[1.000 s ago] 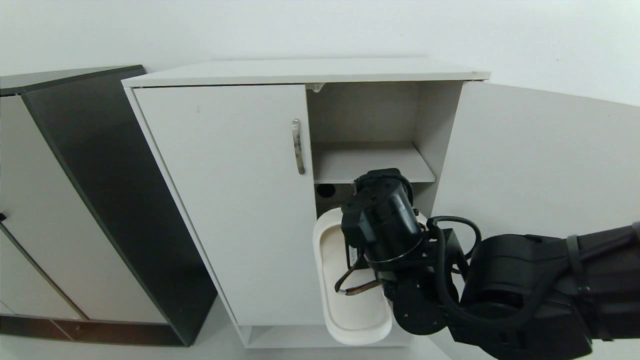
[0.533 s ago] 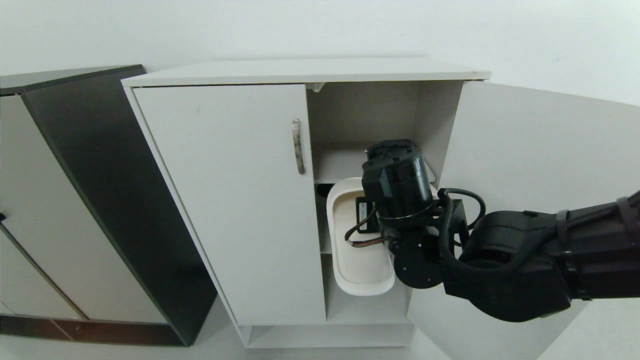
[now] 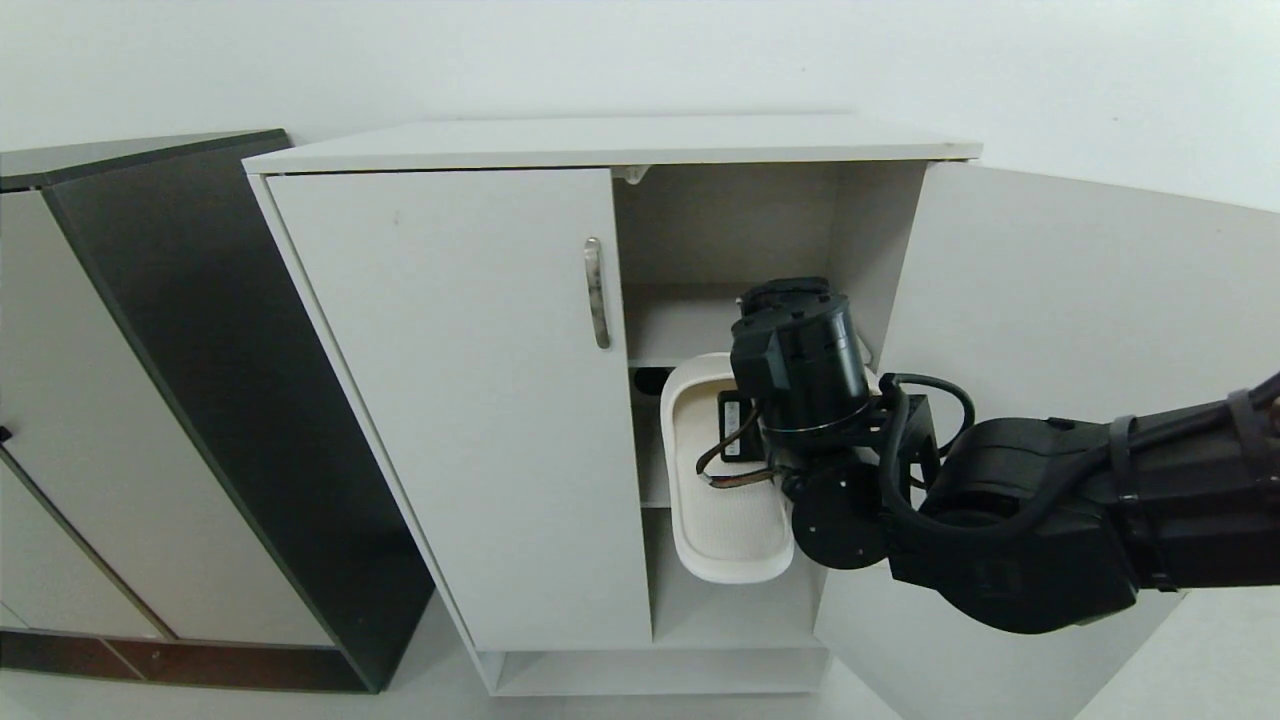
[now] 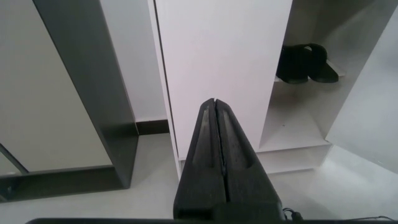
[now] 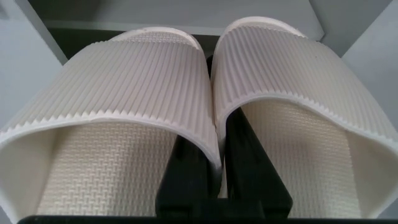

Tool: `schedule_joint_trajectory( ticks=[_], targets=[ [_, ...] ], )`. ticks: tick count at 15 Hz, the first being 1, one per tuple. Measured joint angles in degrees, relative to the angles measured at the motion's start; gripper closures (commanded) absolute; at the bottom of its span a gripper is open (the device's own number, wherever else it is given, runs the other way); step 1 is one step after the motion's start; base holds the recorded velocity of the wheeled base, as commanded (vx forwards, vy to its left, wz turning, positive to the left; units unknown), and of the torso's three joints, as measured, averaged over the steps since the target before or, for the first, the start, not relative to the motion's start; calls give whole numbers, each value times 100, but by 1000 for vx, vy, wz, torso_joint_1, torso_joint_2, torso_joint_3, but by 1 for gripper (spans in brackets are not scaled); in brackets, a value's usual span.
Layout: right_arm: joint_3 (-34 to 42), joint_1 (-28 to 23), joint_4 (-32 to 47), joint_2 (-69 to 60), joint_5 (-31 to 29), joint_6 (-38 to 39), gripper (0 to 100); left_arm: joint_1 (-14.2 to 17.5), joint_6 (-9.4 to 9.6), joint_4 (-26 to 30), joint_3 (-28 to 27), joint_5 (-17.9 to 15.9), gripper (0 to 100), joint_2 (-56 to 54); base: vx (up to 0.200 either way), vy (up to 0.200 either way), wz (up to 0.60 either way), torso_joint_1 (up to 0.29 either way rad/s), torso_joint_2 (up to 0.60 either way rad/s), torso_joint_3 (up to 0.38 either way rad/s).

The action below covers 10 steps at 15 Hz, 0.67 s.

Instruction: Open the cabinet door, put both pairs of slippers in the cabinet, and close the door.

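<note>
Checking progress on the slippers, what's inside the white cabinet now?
Black slippers sit on a shelf inside. The right gripper holds the white slippers at the opening. The shut left door hides the other half.

Right hand point(image 5: 219, 183) clamped, left hand point(image 4: 214, 109) closed

Right arm point(image 3: 1030, 540): matte black throughout, built of bulky rounded shell segments. The wrist ends in a black cylindrical housing point(image 3: 800, 350) with a thin bright ring round its lower end. Below it sits a flat round black joint cap point(image 3: 838, 527) with small screws dotted near the rim. Thick black cables point(image 3: 905, 440) loop from wrist to forearm; one thin brown cable point(image 3: 715, 465) curls out beside the housing. Two black strap bands point(image 3: 1128, 500) wrap the arm farther back. Left tool point(image 4: 214, 106): two long matte black fingers point(image 4: 204, 149), hairline seam between them, tapering from a broad base to a blunt rounded tip. Right tool point(image 5: 217, 180): same black, two tapering fingers.
</note>
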Motion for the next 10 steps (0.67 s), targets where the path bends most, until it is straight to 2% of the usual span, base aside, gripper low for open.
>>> schedule_joint_trajectory(
  ticks=[10],
  targets=[
    [62, -30, -2, 16, -6, -41, 100, 0, 0, 0, 0, 2, 100, 0, 200, 0, 0, 3, 3, 4]
  ],
)
